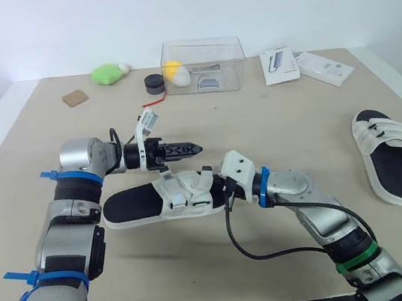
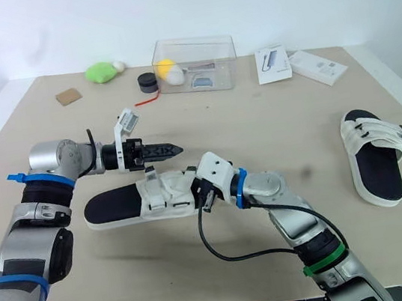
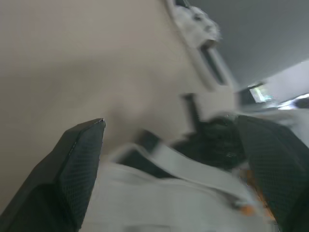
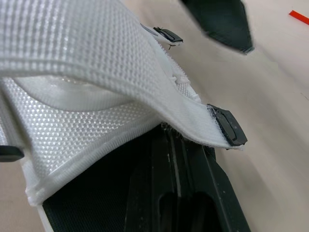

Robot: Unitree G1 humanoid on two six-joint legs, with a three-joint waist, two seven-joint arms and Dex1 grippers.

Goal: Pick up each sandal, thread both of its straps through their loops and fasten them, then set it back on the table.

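Beige tabletop (image 1: 289, 130). Nearest, right gripper (image 1: 216, 187) sits against the straps of a white-strapped, black-footbed sandal (image 1: 135, 204) lying on the table; its grip cannot be told. Just past the straps, left gripper (image 1: 183, 151), jaws spread. Matching second sandal (image 1: 388, 156) lies well apart on the right. Clear plastic box (image 1: 202, 65) at the far side.

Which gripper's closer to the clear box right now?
Left. The left gripper hangs over the table just beyond the near sandal, on the side toward the clear box. The right gripper is down at that sandal's straps, farther from the box.
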